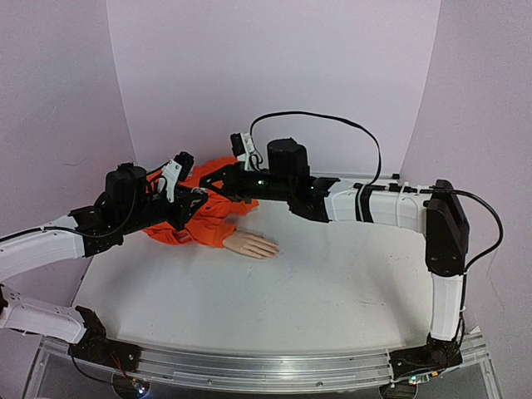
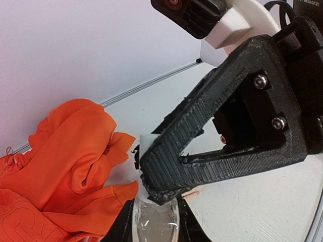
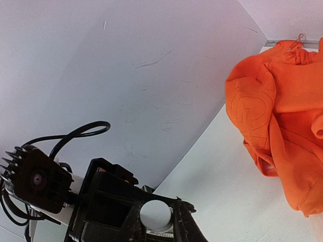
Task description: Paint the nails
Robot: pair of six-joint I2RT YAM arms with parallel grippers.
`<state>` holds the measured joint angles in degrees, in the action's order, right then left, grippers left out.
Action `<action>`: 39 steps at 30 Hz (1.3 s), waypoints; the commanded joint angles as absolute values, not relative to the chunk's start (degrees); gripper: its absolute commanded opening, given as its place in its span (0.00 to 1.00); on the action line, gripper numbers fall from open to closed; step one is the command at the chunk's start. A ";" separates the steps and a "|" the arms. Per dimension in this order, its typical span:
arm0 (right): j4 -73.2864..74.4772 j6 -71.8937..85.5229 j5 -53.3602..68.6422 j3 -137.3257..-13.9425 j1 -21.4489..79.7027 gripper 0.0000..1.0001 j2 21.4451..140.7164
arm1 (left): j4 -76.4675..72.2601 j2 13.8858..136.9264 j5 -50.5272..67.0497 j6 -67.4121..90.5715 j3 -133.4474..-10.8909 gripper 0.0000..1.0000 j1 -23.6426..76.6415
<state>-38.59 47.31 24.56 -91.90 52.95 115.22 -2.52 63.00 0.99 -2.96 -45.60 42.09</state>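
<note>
Orange garment [image 1: 208, 218] lies bunched at the back left of the white bench [image 1: 332, 283], heavily creased. Embossed lettering on the fabric shows in both wrist views. Small clear bottle [image 2: 154, 222] sits close to the orange cloth, with a white cap [image 3: 155, 214] on top. Can't tell if it touches the bench. Plain pale backdrop [image 1: 274, 66] wraps around behind. Metal rail [image 1: 266, 367] runs along the near bench edge.

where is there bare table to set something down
The wide white table between the mannequin hand and the near rail is bare, also right of the hand. Crowded at back left: orange sleeve, both arms' jaws meet above it.
</note>
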 commanded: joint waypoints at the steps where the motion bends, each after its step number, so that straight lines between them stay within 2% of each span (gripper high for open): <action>1: -43.49 47.29 26.61 -93.41 53.03 0.08 115.65 | -5.26 62.88 3.70 -2.01 -47.72 0.00 42.63; 3: -44.47 46.80 27.65 -91.59 52.99 0.00 114.74 | -5.16 62.97 4.74 -1.32 -48.04 0.00 42.63; 9: -52.32 40.75 35.83 -80.82 50.98 0.00 108.52 | -5.13 63.72 14.70 1.72 -49.88 0.00 42.54; 12: -56.65 32.34 47.21 -74.61 49.42 0.00 104.60 | -5.12 66.20 33.51 3.22 -52.62 0.00 41.29; 16: -57.20 22.28 71.29 -68.97 49.12 0.00 100.42 | -7.06 73.47 64.19 9.44 -59.38 0.00 40.56; 18: -57.14 20.16 75.74 -66.26 48.40 0.00 98.36 | -8.12 77.56 77.77 13.40 -63.34 0.00 41.01; 20: -57.21 19.08 76.66 -63.98 47.24 0.00 96.95 | -8.35 79.13 80.65 14.41 -65.26 0.00 41.22; 25: -57.22 18.13 73.55 -62.61 46.51 0.00 96.06 | -8.66 78.27 74.52 11.65 -64.72 0.00 41.22; 28: -57.09 19.17 68.86 -63.07 46.30 0.00 96.06 | -8.70 77.73 65.68 10.65 -63.44 0.00 41.13; 29: -57.05 19.77 66.90 -63.18 46.01 0.03 95.99 | -8.70 77.03 61.26 9.63 -62.38 0.00 41.13; 31: -56.99 21.16 63.28 -63.11 45.30 0.21 95.93 | -8.77 74.69 49.09 6.84 -59.42 0.00 41.12; 33: -55.90 22.23 58.21 -63.38 44.83 0.44 95.89 | -8.70 71.93 36.79 3.48 -55.94 0.00 41.26; 35: -53.50 23.24 53.66 -63.96 44.70 0.60 96.09 | -8.65 69.42 23.94 0.97 -52.89 0.00 41.78; 37: -51.49 25.88 49.14 -65.38 44.74 0.67 97.04 | -8.61 67.17 14.86 -2.21 -50.54 0.00 42.23; 39: -50.58 29.91 44.46 -66.88 44.87 0.69 98.16 | -8.61 65.44 8.34 -4.53 -48.96 0.00 42.67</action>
<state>-52.29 23.11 54.61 -63.55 44.88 96.77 -4.29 69.89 31.42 2.96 -51.29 41.93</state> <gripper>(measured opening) 0.662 0.218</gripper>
